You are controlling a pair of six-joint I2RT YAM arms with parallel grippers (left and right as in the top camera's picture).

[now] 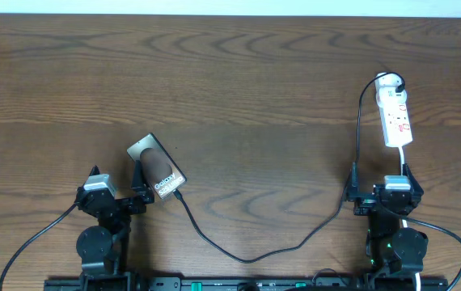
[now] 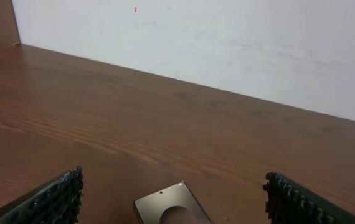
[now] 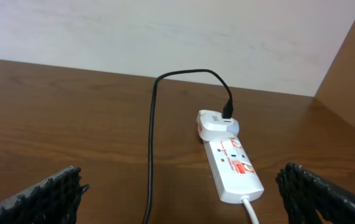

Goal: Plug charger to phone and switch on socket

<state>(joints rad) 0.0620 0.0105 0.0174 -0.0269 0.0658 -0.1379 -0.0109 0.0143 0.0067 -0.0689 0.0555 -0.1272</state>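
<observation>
The phone (image 1: 157, 168) lies face up at the left, tilted, with its "Galaxy" end toward the front; its top end shows low in the left wrist view (image 2: 170, 208). The black charger cable (image 1: 247, 257) runs from the phone's lower right corner, where its plug tip (image 1: 179, 194) lies, across the front and up to a white adapter in the socket (image 1: 395, 111). The socket and cable also show in the right wrist view (image 3: 232, 164) (image 3: 152, 143). My left gripper (image 1: 133, 192) is open just before the phone. My right gripper (image 1: 380, 194) is open below the socket.
The socket's white lead (image 1: 405, 155) runs down toward my right arm. A white wall (image 2: 227, 43) borders the table's far edge. The brown wooden table (image 1: 255, 97) spreads between the phone and the socket.
</observation>
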